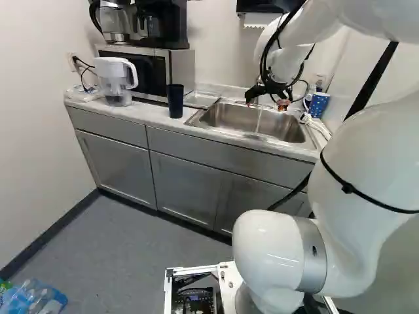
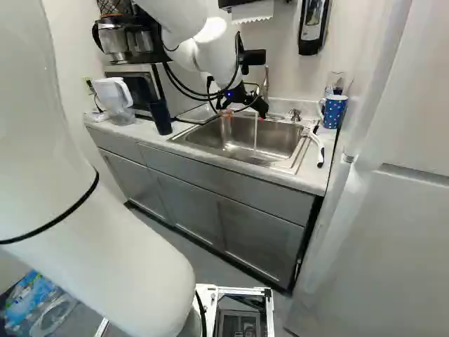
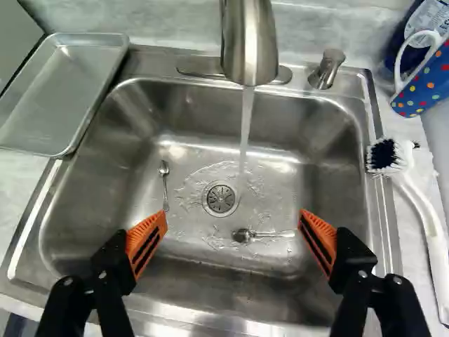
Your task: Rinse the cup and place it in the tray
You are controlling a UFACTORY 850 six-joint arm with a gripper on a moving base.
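My gripper (image 1: 267,102) hangs over the sink (image 1: 226,118). In the wrist view the gripper (image 3: 232,222) stands open, its orange pads far apart with nothing held between them. Beside the sink basin lies the flat metal tray (image 3: 64,95), with nothing on it. A dark tall cup (image 1: 175,101) stands upright on the counter, between the tray and the water pitcher; the wrist view does not show it. Water runs from the faucet (image 3: 250,49) down near the drain (image 3: 220,199).
Two spoons (image 3: 165,184) (image 3: 261,235) lie in the basin. On the side away from the tray are a white brush (image 3: 421,203) and a blue dotted mug (image 2: 332,112). A pitcher (image 1: 116,81) and a microwave (image 1: 147,69) stand on the counter, a coffee maker (image 1: 160,23) atop the microwave.
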